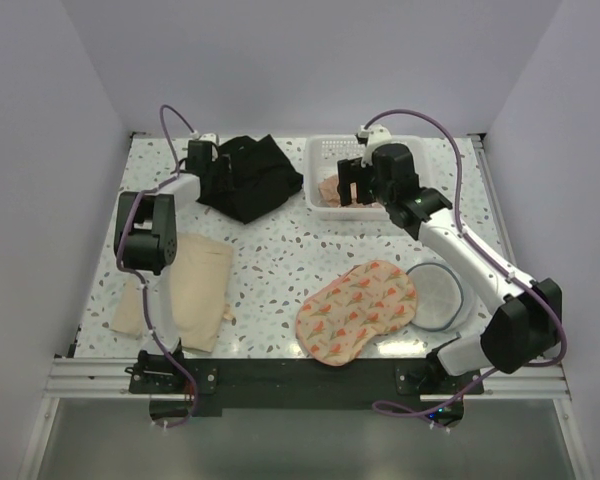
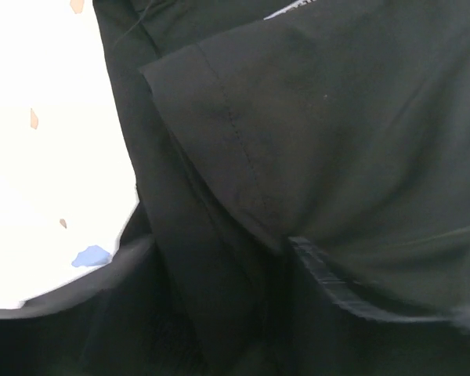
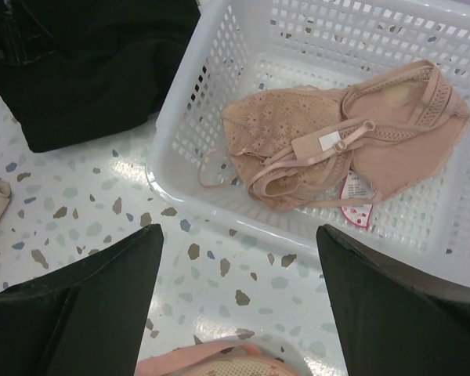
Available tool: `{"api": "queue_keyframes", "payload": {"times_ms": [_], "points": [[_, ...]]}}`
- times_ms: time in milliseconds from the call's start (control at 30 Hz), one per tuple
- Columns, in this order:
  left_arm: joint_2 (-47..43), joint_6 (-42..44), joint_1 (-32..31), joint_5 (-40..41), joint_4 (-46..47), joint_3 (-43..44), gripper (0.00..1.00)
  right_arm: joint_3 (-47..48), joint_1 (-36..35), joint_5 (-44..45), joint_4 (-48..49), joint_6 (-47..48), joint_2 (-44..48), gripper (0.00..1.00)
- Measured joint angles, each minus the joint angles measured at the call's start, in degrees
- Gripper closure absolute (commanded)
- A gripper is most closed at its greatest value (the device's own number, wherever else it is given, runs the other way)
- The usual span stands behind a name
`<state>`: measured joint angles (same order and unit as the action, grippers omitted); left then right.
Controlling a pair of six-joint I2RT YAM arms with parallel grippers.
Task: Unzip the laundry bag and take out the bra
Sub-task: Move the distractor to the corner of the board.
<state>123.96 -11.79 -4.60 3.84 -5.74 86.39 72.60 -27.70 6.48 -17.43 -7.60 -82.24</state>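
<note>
A pink bra (image 3: pixel 337 141) lies in a white basket (image 3: pixel 196 94) on the speckled tabletop (image 1: pixel 270 250). The right pincer (image 3: pixel 239 270) hovers over it, spread and empty. The left pincer (image 1: pixel 205 165) rests on black cloth (image 1: pixel 250 180); I cannot tell its grip. Removal looks unfinished, so the next move is likely to grasp the bra.

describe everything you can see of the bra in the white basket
The dusty-pink lace bra lies crumpled on the floor of the white perforated plastic basket, toward its near wall. The cups look like eyelet-patterned fabric, with a scalloped band, thin straps looped loosely and a ring slider. A white label and a red-dotted hang tag are attached. Only the basket touches it; the open right gripper is apart from it.
</note>
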Motion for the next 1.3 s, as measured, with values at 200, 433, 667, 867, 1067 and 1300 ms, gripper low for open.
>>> {"api": "queue_keyframes", "payload": {"times_ms": [200,433,667,867,1067,1300], "points": [[0.0,-2.5,0.0,3.8,-0.7,0.3,1.0,-0.9,0.0,0.0,0.0,-0.4,1.0,0.16],[-2.8,-8.3,0.0,12.3,-1.3,-3.7,1.0,-2.0,0.0,0.0,0.1,-1.0,1.9,0.17],[-8.9,-16.8,0.1,20.4,-2.1,-12.3,1.0,-2.8,-0.8,0.0,0.1,-1.2,2.0,0.17],[-14.3,-23.4,1.2,26.6,-4.1,-19.0,1.0,-4.3,-1.2,0.0,-0.1,-1.3,2.6,0.17],[-17.5,-29.6,4.0,29.4,-6.3,-22.1,1.0,-4.8,-1.7,0.0,-0.2,-1.4,2.8,0.17],[-16.8,-34.8,6.4,28.8,-7.8,-20.4,1.0,-5.1,-2.5,0.0,-0.2,-1.6,2.8,0.17]]}}
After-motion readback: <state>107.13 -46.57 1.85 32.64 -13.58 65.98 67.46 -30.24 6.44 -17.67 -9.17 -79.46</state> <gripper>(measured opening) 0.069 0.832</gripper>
